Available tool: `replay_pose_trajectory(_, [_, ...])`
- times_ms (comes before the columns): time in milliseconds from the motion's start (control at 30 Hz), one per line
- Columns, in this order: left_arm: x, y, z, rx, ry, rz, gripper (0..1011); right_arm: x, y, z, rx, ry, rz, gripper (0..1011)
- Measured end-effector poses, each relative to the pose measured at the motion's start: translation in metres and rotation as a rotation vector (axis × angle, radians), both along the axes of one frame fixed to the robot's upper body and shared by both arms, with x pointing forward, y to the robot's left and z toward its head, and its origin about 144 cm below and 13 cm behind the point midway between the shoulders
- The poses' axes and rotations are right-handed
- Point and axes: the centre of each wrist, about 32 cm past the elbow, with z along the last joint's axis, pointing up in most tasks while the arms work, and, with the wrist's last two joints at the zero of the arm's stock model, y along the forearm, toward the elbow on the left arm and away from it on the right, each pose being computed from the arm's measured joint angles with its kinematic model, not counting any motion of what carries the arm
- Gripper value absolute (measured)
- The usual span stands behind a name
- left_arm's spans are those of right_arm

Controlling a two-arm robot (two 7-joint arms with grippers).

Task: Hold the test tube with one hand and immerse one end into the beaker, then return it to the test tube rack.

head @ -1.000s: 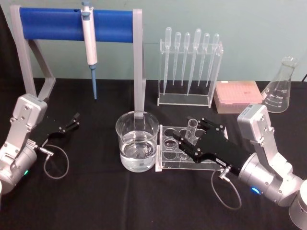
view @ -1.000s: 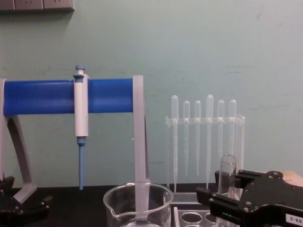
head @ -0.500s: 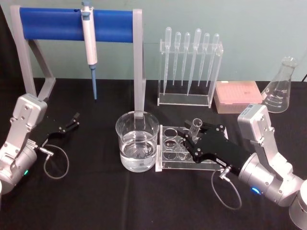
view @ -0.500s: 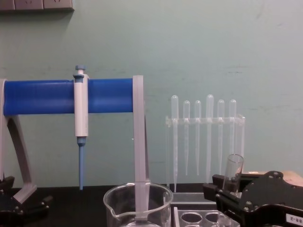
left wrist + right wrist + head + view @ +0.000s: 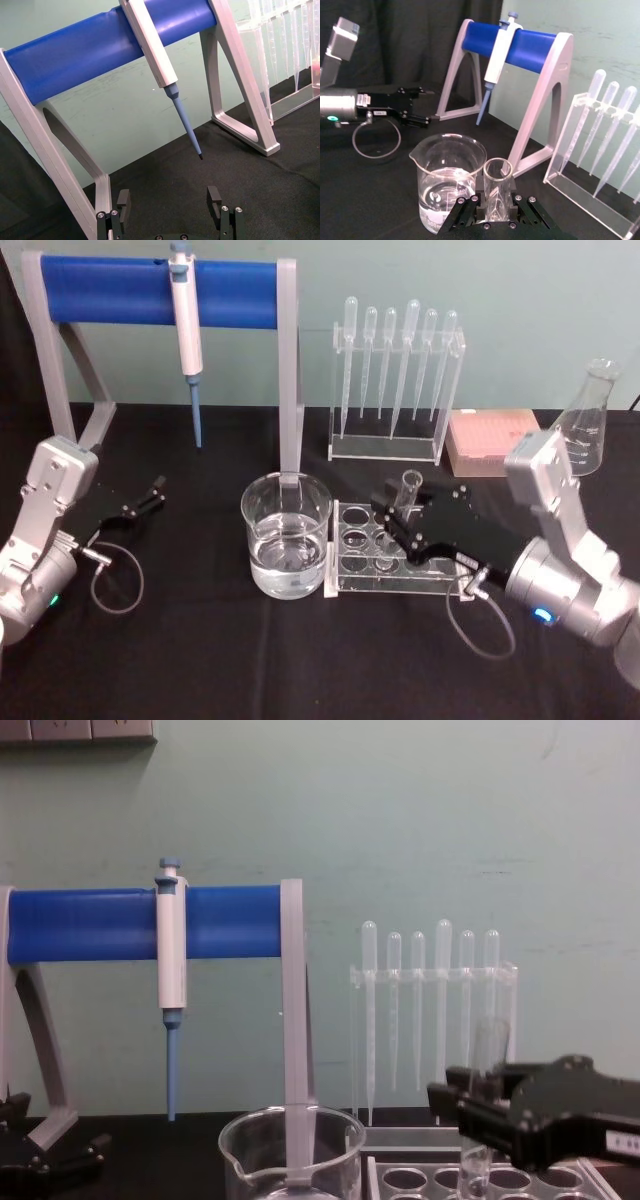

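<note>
We hold the test tube (image 5: 408, 490) in the right gripper (image 5: 393, 517), just over the test tube rack (image 5: 380, 586). The fingers (image 5: 524, 209) are closed tight on the glass, about halfway down the tube. We think the step now is to lift the tube out of the rack. We cannot tell if its round bottom is out of the hole yet, because the black gripper hides it from above. So we should go straight up until the bottom is free. Then we should slide it across to the beaker (image 5: 287, 530), which stands just beside the rack on our left. The beaker is wide and has water (image 5: 287, 565) in its lower half, so there is plenty of room. We should hold the tube upright, bring it over the middle, and go down slowly so that glass does not hit glass. Only the bottom end needs to go in the water. The tube is long, clear and thin, with an open rim at the top that flares out a little. It looks empty and stands nearly upright. The left gripper (image 5: 152, 494) rests on the black desk (image 5: 200, 640), well apart from the beaker, with its fingers spread and nothing between them.
</note>
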Motion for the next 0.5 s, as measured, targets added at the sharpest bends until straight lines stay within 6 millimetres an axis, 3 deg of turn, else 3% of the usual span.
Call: replay_pose_trajectory(500, [0.000,0.000,0.000,0.000,0.000,0.000,1000,0.026,-0.010,0.072,-0.021,0.072,0.129,223])
